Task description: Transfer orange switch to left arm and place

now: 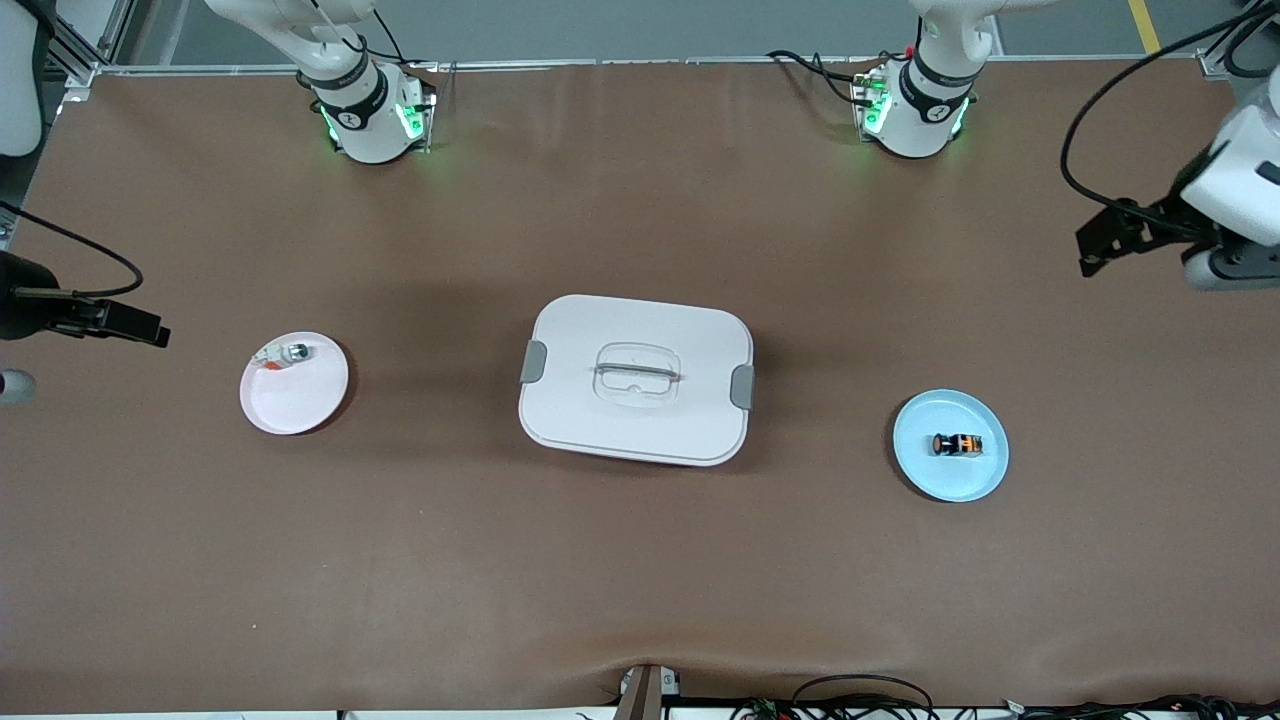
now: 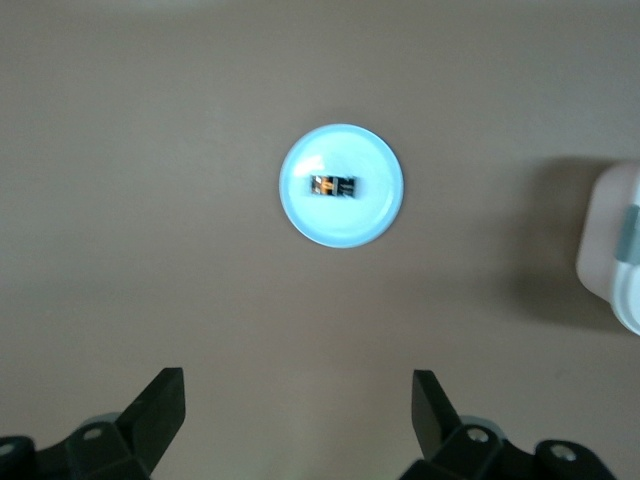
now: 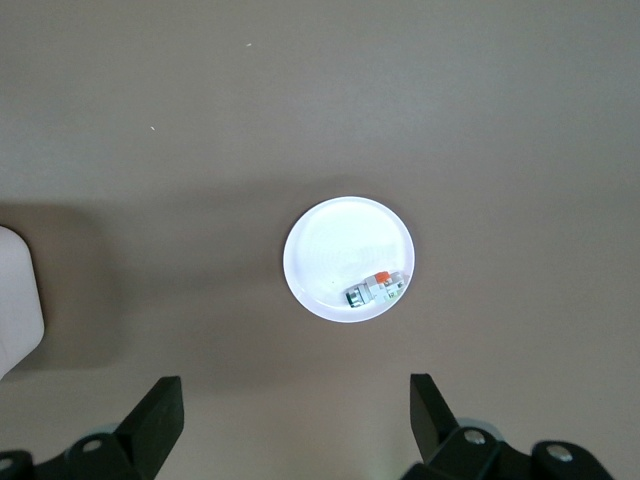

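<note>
Nothing grasped: both pincers, left (image 2: 298, 420) and right (image 3: 296, 425), are hanging spread, waiting. Next, left descending onto switch (image 1: 957, 444), avoiding box (image 1: 636, 379).

Robot lab: bench-bolted arms (image 1: 350, 100), cables (image 1: 860, 690)

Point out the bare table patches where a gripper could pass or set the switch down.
Bare brown table lies between the white lidded box and each plate, the pink plate and the light blue plate holding the black-and-orange cylinder, and nearer the camera. Only the plates are occupied.
</note>
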